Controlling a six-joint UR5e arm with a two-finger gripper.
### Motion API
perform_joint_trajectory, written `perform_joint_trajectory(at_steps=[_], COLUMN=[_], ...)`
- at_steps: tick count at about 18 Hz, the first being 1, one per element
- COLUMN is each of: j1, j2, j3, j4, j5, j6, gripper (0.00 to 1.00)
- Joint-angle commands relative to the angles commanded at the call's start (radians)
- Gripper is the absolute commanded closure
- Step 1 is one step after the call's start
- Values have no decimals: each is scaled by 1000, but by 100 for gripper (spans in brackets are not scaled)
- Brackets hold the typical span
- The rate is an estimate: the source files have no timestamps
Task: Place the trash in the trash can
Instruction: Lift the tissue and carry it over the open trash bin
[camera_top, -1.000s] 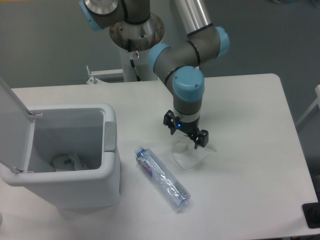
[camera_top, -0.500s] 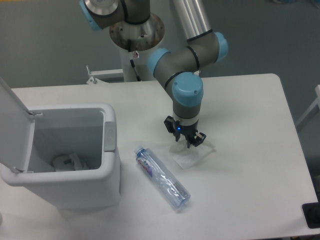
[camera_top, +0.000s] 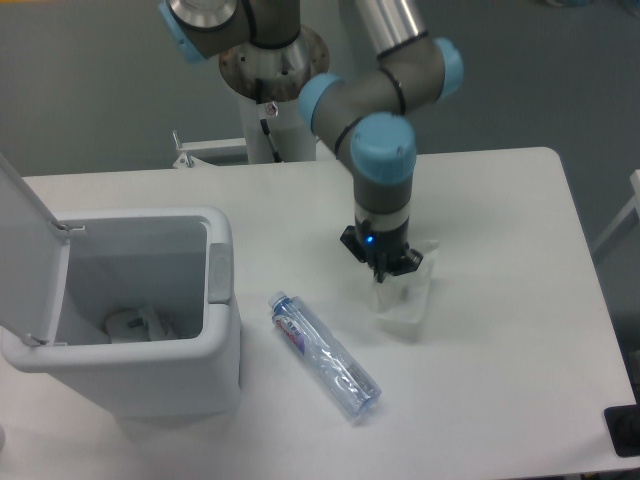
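My gripper (camera_top: 383, 272) points straight down over the middle of the table and is shut on the crumpled whitish wrapper (camera_top: 408, 300). The wrapper hangs from the fingertips, and I cannot tell whether its lower edge still touches the table. The clear plastic bottle (camera_top: 326, 356) with a blue-red label lies diagonally on the table, to the lower left of the gripper. The white trash can (camera_top: 150, 380) stands at the left with its lid (camera_top: 22, 200) flipped up and its mouth open. A small whitish item (camera_top: 135, 322) lies inside it.
The arm's base (camera_top: 272, 60) stands at the table's far edge, with a small metal bracket (camera_top: 181, 154) beside it. A black object (camera_top: 624, 430) sits at the near right corner. The table's right edge runs well away from the wrapper's side.
The gripper came down on the wrapper, closed on it, and has now risen and shifted slightly right. The wrapper has gone up with it from lying flat.
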Motion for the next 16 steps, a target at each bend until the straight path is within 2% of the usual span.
perform_joint_trajectory(at_steps=[2,4,8,11,13,16], j1=[5,-1,-43,-125,-199,-303], j2=[45,81,157,167,175,155], j3=[54,106,167,226,235,273], j4=[0,0,8,8,12,11], j5=[-105,-140,-197,-203,-202,-202], j6=[-177,-297,-573,-657,-697,-708], gripper=[100,100,100,100,100,100])
